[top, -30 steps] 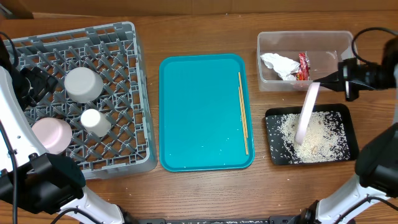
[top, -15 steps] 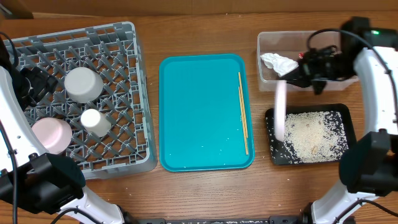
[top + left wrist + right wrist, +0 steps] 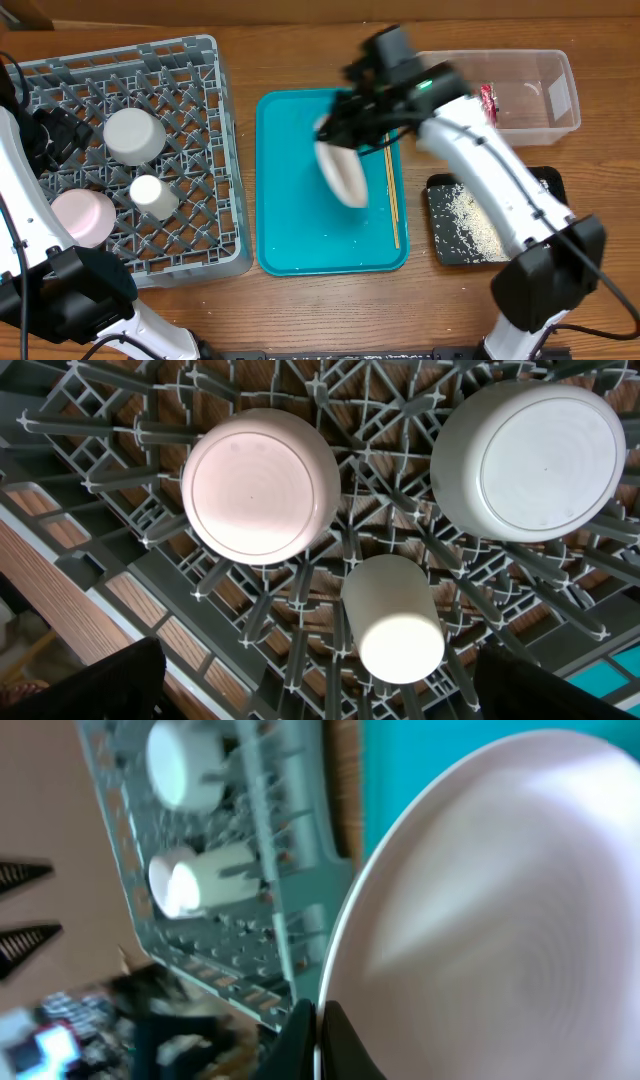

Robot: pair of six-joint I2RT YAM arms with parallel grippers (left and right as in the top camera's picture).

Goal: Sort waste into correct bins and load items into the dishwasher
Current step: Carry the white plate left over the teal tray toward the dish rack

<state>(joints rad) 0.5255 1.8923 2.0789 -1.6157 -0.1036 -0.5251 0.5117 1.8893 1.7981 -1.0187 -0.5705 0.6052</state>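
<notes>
Teal tray (image 3: 295, 225) on wooden table (image 3: 330, 310)

Whitish-pink plate (image 3: 342, 172) steeply tilted; pink bowl (image 3: 82, 216), grey-white bowl (image 3: 133, 135), cup (image 3: 152, 197) in rack (image 3: 192, 92).

Overhead camera, straight down on the table (image 3: 300, 310), dish rack (image 3: 200, 130) at nine o'clock; my left wrist camera, close above that rack; my right wrist camera, against the plate (image 3: 500, 900), rack at ten o'clock.
</notes>
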